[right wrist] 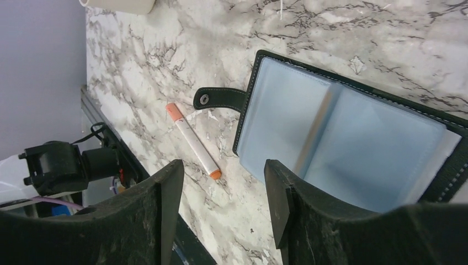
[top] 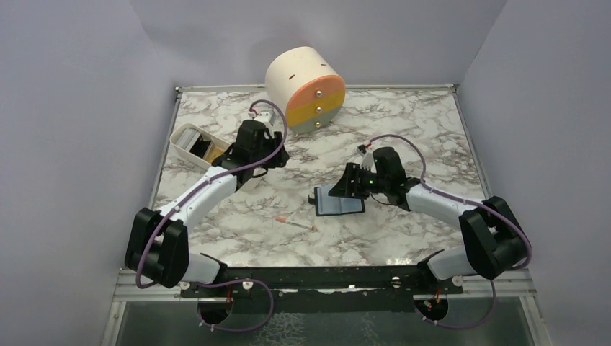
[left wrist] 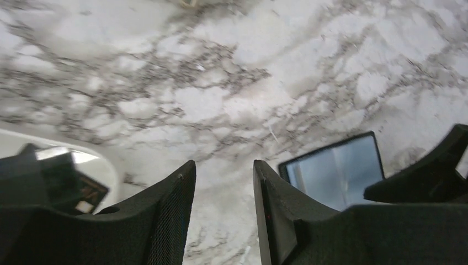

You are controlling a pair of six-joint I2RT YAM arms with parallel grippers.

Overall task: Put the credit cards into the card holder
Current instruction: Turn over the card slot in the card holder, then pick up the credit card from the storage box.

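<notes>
The card holder (top: 339, 202) lies open on the marble, right of centre, with pale translucent sleeves (right wrist: 342, 138) and a snap strap (right wrist: 221, 98) to its left. My right gripper (top: 345, 189) hovers over its far edge. In the right wrist view that gripper (right wrist: 223, 165) is open over bare marble beside the holder. My left gripper (top: 279, 157) hangs between the white tray and the holder (left wrist: 336, 171). In the left wrist view it (left wrist: 221, 165) is open and holds nothing. Flat silvery and dark pieces, likely the credit cards (top: 194, 141), lie in the tray; their colours do not show.
The oblong white tray (top: 175, 147) stands at the left edge. A round white drawer box (top: 306, 90) lies on its side at the back. A thin white stick with orange ends (top: 296, 224) lies near the front, left of the holder.
</notes>
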